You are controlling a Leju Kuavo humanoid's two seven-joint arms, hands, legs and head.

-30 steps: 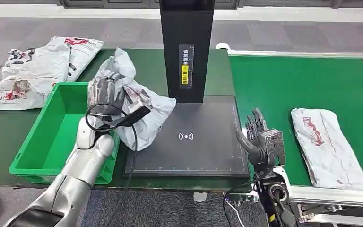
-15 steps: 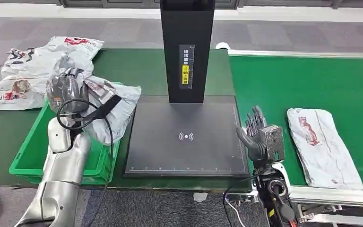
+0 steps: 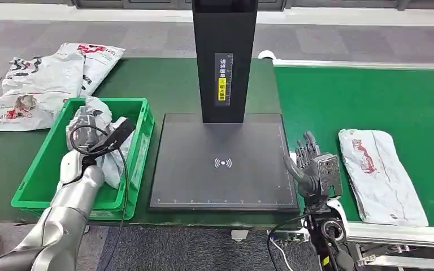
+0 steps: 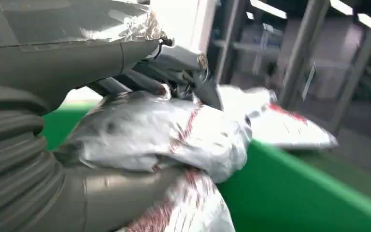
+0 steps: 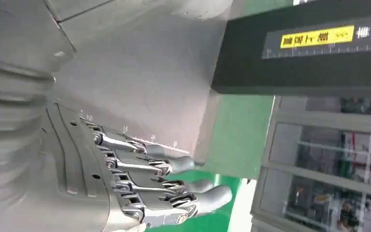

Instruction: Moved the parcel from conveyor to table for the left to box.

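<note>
My left hand (image 3: 90, 131) is letting go of a crumpled white parcel (image 3: 112, 161) inside the green box (image 3: 45, 172) at the table's left. Up close in the left wrist view, the parcel (image 4: 174, 140) bulges between my thumb and fingers over the box's green wall (image 4: 294, 188). My right hand (image 3: 311, 166) stands upright and open at the scanner pad's right edge, holding nothing; its fingers (image 5: 174, 183) are stretched out. A second white parcel (image 3: 381, 175) lies flat on the green conveyor (image 3: 344, 96) to the right of that hand.
A black scanner pad (image 3: 223, 164) with a tall black post (image 3: 223, 59) sits in the table's middle. Several white parcels (image 3: 45, 82) are heaped on the table behind the box. The conveyor's metal frame (image 3: 395, 234) runs along its near edge.
My left hand has carried the parcel leftward off the scanner pad and lowered it into the green box. The parcel on the conveyor has crept slightly left. My right hand has hardly moved.
</note>
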